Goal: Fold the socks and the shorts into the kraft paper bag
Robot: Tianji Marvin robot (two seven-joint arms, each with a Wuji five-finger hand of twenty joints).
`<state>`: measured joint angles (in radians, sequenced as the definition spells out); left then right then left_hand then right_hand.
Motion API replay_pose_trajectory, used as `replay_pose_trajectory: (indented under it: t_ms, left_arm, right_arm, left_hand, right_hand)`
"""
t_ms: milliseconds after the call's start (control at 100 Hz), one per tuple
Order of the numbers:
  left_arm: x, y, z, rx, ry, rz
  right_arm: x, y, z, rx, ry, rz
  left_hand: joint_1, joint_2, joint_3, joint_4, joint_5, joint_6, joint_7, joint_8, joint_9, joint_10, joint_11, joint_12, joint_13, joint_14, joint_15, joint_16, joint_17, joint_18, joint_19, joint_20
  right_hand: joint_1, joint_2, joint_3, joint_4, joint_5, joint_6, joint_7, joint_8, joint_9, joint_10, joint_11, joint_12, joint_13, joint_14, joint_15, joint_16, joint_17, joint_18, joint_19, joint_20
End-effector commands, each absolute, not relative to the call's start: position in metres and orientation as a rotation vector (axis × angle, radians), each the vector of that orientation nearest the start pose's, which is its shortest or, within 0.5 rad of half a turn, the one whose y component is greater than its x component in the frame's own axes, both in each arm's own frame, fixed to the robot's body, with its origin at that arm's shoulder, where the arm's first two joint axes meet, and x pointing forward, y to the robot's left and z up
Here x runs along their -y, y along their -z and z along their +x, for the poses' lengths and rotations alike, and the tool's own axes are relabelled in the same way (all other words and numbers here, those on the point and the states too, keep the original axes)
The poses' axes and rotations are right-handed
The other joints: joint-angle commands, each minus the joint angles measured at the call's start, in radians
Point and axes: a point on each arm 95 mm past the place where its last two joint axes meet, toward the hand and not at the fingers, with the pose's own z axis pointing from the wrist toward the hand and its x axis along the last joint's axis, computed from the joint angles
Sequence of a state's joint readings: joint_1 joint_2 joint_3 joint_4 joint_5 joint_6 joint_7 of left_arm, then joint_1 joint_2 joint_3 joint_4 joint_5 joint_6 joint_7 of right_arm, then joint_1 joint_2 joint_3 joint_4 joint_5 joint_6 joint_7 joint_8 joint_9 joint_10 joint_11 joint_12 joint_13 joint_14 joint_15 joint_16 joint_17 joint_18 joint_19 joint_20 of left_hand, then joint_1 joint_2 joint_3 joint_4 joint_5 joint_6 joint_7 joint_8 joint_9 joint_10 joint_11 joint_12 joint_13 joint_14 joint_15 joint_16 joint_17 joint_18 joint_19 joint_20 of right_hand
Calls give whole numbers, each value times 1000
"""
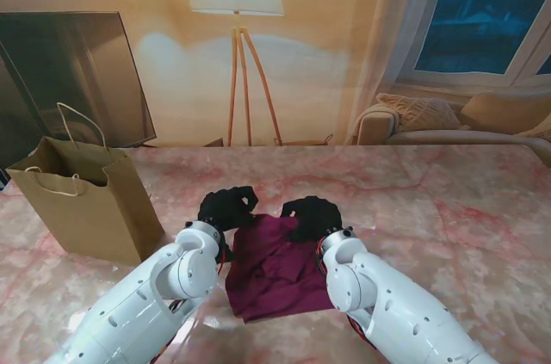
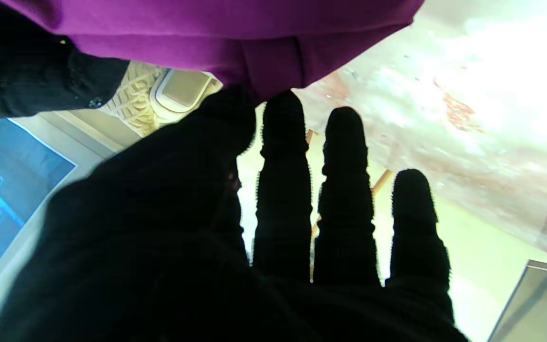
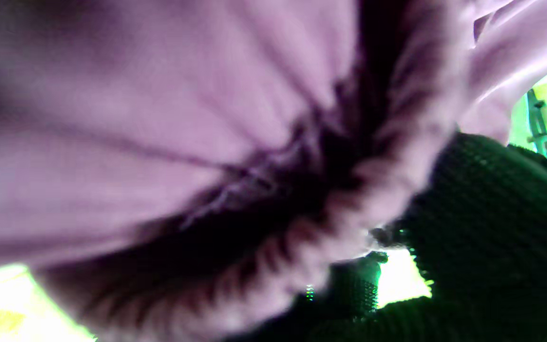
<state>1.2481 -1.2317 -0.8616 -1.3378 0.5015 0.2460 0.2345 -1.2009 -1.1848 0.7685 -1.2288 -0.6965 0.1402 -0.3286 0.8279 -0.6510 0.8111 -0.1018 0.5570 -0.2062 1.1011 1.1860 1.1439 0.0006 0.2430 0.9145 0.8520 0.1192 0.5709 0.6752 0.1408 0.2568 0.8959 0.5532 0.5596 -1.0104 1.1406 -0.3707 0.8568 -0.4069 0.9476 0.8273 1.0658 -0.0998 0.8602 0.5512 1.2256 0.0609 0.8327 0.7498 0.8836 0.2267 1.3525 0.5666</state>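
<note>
Two hands, left (image 1: 227,206) spread, right (image 1: 308,212) pinching one purple shorts (image 1: 274,271); one kraft bag (image 1: 82,200) left

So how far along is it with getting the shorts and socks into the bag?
Early. Nothing visibly packed. The purple shorts lie on the table, both hands at their far edge: right hand bunching fabric, left hand touching it, fingers extended. Folding, bagging in the paper bag, and the unseen socks remain.

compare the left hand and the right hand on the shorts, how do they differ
The left hand sits at the left far corner of the shorts, its fingers straight and spread with only the tips at the hem. The right hand is bunched into the right far corner, with cloth gathered in its grip and filling its wrist view. The left is nearer the bag. Both wear black gloves.
</note>
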Motion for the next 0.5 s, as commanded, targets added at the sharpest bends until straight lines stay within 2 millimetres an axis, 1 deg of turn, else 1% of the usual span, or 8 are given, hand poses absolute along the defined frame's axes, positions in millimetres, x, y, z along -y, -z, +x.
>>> replay_pose_trajectory:
  t_ms: [0,80,140,290,350,390,440,490]
  left_arm:
    - [84,336,454,-1173,1650,-1626]
    - [78,332,450,-1162,1660,-1638]
    - [75,329,446,-1198,1656,-1661]
    - [69,326,442,-1251,1637,-1671]
    - [67,325,440,-1251,1653,-1692]
    - [65,324,439,-1271,1657,-1696]
    - [63,323,438,-1306,1649,-1686]
    - [60,323,438,-1334,1645,-1674]
  right_arm:
    - [-89,355,454,-1371,-1628,1272]
    - [-90,354,455,-1369,-1634,1265]
    - [-90,354,455,-1368,-1637,1262]
    - [-93,353,456,-1354,-1653,1249]
    - [-94,352,457,-1350,-1658,1246]
    - [-94,352,457,-1350,-1660,1242]
    - [-94,352,458,-1354,-1662,1239]
    - [-93,352,458,-1359,-1665,1237]
  left_hand:
    - [53,11,16,-52,-94,28,-78,-88,-35,-4,19,38,26,-11,16,28,0,17,18,13]
    - [62,19,12,-51,-132,230,-534,-549,-73,-21,51,43,23,-10,-2,56,-12,25,0,2]
    - [76,37,-10,-41,-109,316,-769,-857,-99,-9,59,67,-7,-10,-3,77,-32,26,-36,-5]
    - [72,80,29,-37,-86,365,-850,-963,-225,9,137,277,-154,7,-9,161,-90,47,-123,-25]
    - [-60,74,78,16,-90,327,-863,-947,-376,25,219,362,-296,8,-22,190,-140,51,-186,-26]
    - [-179,158,92,105,-86,320,-880,-933,-526,34,271,87,-384,9,-77,175,-165,54,-244,-19]
    - [-244,166,53,152,-109,329,-912,-933,-669,65,111,-166,-479,14,-196,71,-188,49,-305,-21]
    - [-258,140,-16,134,-136,348,-942,-929,-772,97,-66,-429,-542,20,-325,-90,-195,32,-352,-13]
  right_hand:
    - [43,-1,58,21,-9,-21,55,-7,17,-8,30,11,56,-17,53,32,13,-12,42,-30]
    - [42,3,59,21,-10,-22,54,-11,16,-8,30,11,56,-17,53,33,12,-11,41,-32]
    - [42,4,59,21,-10,-22,55,-13,16,-9,30,12,54,-18,53,34,9,-12,40,-33]
    - [39,11,57,22,-13,-24,60,-15,12,-10,32,15,50,-20,52,38,6,-12,38,-37]
    - [40,15,57,23,-17,-24,61,-16,8,-11,32,17,47,-20,52,39,1,-11,37,-38]
    - [39,15,57,23,-17,-25,62,-16,8,-11,33,19,45,-20,53,41,0,-10,37,-38]
    - [39,15,56,23,-19,-27,63,-16,7,-12,34,19,44,-21,56,45,-1,-9,37,-38]
    - [38,15,56,23,-18,-27,63,-16,7,-12,34,20,44,-21,57,47,-2,-9,37,-38]
